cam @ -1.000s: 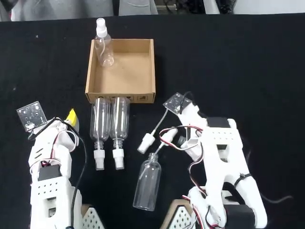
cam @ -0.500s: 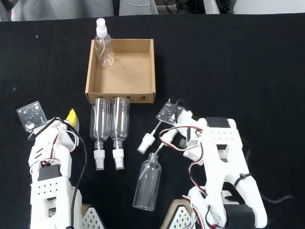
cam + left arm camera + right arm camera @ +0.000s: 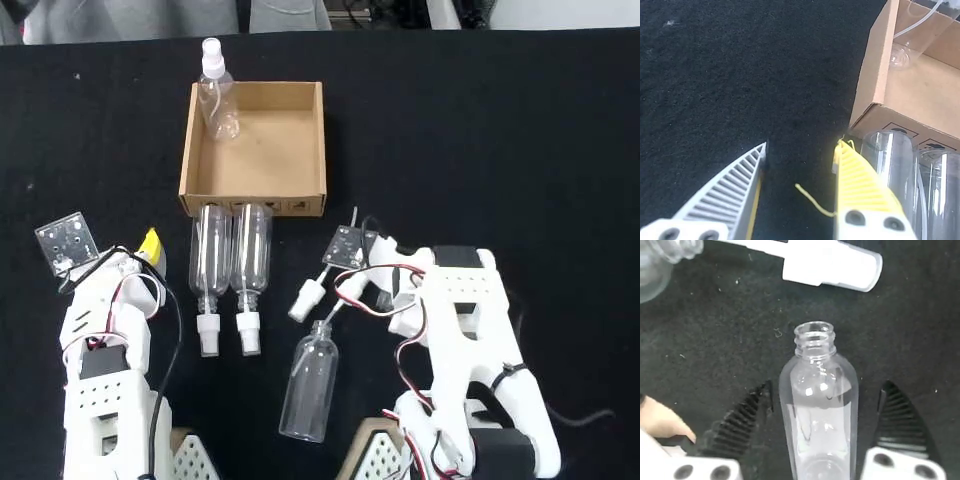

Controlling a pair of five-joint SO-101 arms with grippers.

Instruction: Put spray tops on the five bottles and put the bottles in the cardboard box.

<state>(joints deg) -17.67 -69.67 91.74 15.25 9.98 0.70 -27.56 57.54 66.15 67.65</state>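
Straddling an uncapped bottle (image 3: 819, 405) on the worktop (image 3: 715, 330) with right jaws spread wide, neck unobstructed, likely for the loose spray top (image 3: 832, 265) just beyond. Revealing that bottle from the wrist, beneath the arm; adding from above the cardboard box (image 3: 255, 198), one capped bottle (image 3: 218, 100) inside, a capped pair (image 3: 250, 250) just outside. Holding left jaws parted, empty, beside the box.

A table (image 3: 520, 130) covered in matte black, lightly speckled cloth spans nearly the whole high view, evenly lit without hard shadows, and beyond its far edge lie a strip of grey fabric (image 3: 120, 18), some dark cables (image 3: 400, 12) and a pale white surface (image 3: 570, 12).
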